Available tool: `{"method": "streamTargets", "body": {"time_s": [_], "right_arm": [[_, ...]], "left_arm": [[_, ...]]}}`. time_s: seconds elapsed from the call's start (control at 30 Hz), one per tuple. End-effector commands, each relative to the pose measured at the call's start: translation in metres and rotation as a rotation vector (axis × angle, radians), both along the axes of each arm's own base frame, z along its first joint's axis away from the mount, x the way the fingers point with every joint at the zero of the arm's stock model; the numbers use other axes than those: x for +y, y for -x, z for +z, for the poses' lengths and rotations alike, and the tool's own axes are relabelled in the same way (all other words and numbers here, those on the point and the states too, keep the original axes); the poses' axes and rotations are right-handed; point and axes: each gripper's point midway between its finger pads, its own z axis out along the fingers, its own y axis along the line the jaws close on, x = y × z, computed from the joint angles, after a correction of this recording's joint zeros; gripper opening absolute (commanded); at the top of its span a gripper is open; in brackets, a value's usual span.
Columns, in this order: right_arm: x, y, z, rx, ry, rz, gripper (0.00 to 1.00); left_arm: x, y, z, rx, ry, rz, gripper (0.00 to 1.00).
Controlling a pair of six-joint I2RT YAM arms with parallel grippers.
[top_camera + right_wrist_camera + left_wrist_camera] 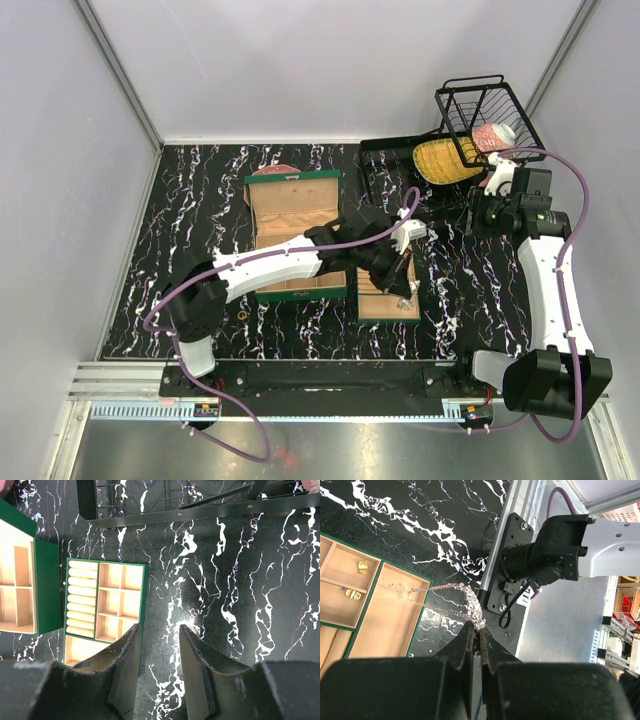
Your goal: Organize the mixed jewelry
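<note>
My left gripper (478, 627) is shut on one end of a silvery chain necklace (468, 596). The chain trails left, and its far end lies over the long compartment of the small tan divided tray (390, 625). Two small gold rings (363, 567) sit in the tray's small compartments. In the top view the left gripper (403, 278) hovers over that tray (385, 305), right of the open green box (296, 205). A gold ring (243, 316) lies on the table just off the front left corner of the box. My right gripper (159, 630) is open and empty above bare marble, right of the tray (131, 580).
A black wire basket (487, 118) holding a pink and white bowl stands at the back right, with a black rack (392, 165) beside it, also along the top of the right wrist view (200, 510). The right arm's base (545, 555) is close beyond the held necklace.
</note>
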Motion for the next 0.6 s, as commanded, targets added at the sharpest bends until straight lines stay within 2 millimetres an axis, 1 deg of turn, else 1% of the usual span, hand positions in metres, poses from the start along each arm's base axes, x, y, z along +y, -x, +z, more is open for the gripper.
{"method": "streamTargets", "body": {"time_s": [0.0, 0.2, 0.4, 0.57], "right_arm": [[-0.001, -0.003, 0.004, -0.041, 0.008, 0.012, 0.43], [-0.001, -0.004, -0.003, -0.032, 0.006, 0.014, 0.43], [-0.001, -0.004, -0.006, -0.024, 0.002, 0.016, 0.43], [0.0, -0.002, -0.007, -0.025, 0.002, 0.018, 0.43]], "left_arm": [[-0.009, -0.003, 0.002, -0.034, 0.042, -0.013, 0.0], [-0.01, -0.004, -0.011, -0.02, 0.026, -0.01, 0.0], [-0.015, -0.005, -0.009, -0.018, 0.038, -0.012, 0.0], [-0.018, -0.005, -0.013, -0.005, 0.039, -0.013, 0.0]]}}
